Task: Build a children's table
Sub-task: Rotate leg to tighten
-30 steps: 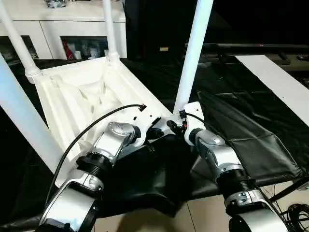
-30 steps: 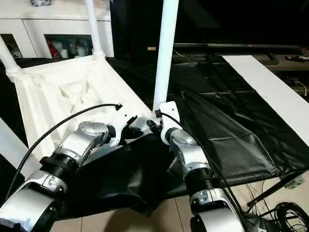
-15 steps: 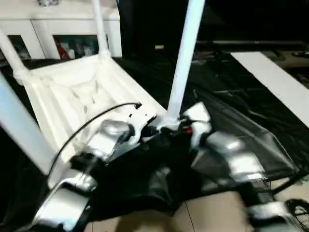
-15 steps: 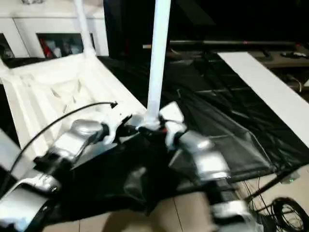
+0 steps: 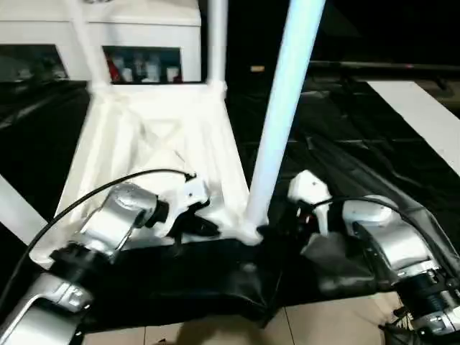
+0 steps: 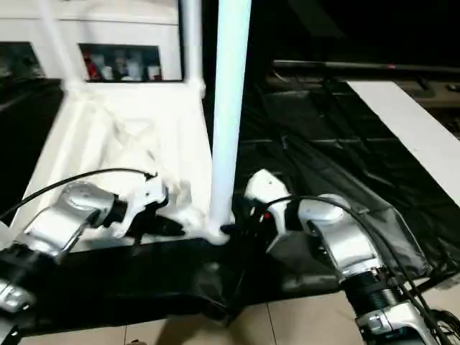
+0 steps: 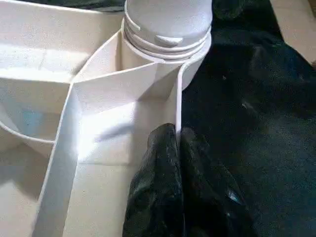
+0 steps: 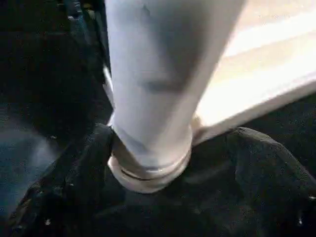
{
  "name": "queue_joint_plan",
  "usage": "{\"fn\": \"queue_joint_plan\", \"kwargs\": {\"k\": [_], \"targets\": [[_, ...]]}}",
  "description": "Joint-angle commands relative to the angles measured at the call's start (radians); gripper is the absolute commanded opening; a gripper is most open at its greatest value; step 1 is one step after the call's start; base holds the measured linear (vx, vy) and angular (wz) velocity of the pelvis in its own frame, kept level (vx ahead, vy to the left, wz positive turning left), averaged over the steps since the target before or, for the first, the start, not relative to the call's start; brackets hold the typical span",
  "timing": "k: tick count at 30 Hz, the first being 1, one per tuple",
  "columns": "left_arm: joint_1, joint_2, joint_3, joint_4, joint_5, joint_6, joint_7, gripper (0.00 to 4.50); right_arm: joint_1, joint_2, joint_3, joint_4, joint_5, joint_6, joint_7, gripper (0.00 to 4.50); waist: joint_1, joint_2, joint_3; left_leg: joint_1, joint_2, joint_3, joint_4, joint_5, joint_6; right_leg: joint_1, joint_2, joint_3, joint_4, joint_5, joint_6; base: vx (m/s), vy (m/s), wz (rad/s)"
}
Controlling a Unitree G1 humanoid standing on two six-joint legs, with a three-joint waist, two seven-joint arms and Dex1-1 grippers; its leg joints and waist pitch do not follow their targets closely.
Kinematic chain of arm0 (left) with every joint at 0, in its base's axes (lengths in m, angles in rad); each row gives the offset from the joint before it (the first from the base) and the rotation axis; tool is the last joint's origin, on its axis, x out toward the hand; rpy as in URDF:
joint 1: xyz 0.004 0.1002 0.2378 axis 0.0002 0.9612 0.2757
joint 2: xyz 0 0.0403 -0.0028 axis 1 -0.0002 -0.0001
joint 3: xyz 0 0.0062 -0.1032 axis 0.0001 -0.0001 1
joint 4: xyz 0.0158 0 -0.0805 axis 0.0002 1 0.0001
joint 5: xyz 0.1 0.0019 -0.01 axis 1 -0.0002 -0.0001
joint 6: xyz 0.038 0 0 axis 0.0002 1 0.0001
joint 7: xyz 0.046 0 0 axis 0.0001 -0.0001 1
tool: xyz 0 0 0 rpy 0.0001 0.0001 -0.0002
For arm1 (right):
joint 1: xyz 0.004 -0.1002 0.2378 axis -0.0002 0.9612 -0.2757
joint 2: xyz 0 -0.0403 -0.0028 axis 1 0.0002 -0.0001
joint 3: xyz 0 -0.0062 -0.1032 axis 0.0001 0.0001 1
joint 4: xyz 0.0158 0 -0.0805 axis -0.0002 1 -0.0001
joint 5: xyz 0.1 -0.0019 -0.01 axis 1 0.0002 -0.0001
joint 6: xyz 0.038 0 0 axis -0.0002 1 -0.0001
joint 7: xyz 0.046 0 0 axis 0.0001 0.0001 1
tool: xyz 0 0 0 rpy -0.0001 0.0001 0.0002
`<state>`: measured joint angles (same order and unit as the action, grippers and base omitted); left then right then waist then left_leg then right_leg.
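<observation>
Left gripper (image 7: 177, 143) fingers clamp the tabletop (image 5: 154, 144) rim; right gripper (image 8: 163, 158) fingers straddle the leg (image 5: 284, 108) base: twist it fully home, keeping it upright

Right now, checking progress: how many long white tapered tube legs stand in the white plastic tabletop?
4, one per tabletop corner: near right leg, far right leg, far left leg, near left leg, mostly cut off.
</observation>
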<state>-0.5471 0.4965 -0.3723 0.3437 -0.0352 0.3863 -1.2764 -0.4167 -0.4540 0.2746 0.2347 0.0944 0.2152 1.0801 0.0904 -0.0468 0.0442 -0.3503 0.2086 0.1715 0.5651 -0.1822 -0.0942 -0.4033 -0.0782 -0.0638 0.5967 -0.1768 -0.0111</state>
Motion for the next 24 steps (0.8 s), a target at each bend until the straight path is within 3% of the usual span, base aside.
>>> {"fn": "queue_joint_plan", "kwargs": {"k": [1, 6, 17, 24], "targets": [[0.015, -0.008, -0.048, -0.009, 0.005, 0.022, -0.031, 0.0, 0.013, -0.009, 0.011, -0.018, 0.001, -0.012, 0.027, 3.98, -0.004, 0.009, -0.056, 0.005, 0.022, 0.005, -0.059, -0.173, 0.032, 0.054, -0.052, 0.044, -0.052, -0.107, -0.231, 0.0, 0.0, 0.0], [0.015, -0.006, -0.052, -0.019, 0.004, 0.031, -0.033, 0.0, 0.007, -0.002, 0.02, -0.004, 0.009, -0.013, 0.034, 3.98, -0.003, 0.007, -0.058, 0.004, 0.02, 0.004, -0.057, -0.16, 0.032, 0.057, -0.053, 0.043, -0.051, -0.106, -0.227, 0.0, 0.0, 0.0], [0.02, 0.003, -0.049, -0.027, 0.008, 0.04, -0.031, 0.0, -0.01, 0.031, 0.019, 0.037, 0.009, -0.03, 0.028, 2.91, -0.003, 0.003, -0.059, 0.004, 0.019, 0.005, -0.055, -0.148, 0.036, 0.056, -0.052, 0.043, -0.048, -0.113, -0.226, 0.0, 0.0, 0.0], [0.025, 0.005, -0.054, -0.029, 0.01, 0.055, -0.025, 0.0, -0.007, 0.044, 0.018, 0.054, 0.007, -0.038, 0.018, 2.55, -0.003, 0.0, -0.058, 0.003, 0.019, 0.005, -0.053, -0.147, 0.036, 0.055, -0.052, 0.043, -0.048, -0.123, -0.22, 0.0, 0.0, 0.0]]}}
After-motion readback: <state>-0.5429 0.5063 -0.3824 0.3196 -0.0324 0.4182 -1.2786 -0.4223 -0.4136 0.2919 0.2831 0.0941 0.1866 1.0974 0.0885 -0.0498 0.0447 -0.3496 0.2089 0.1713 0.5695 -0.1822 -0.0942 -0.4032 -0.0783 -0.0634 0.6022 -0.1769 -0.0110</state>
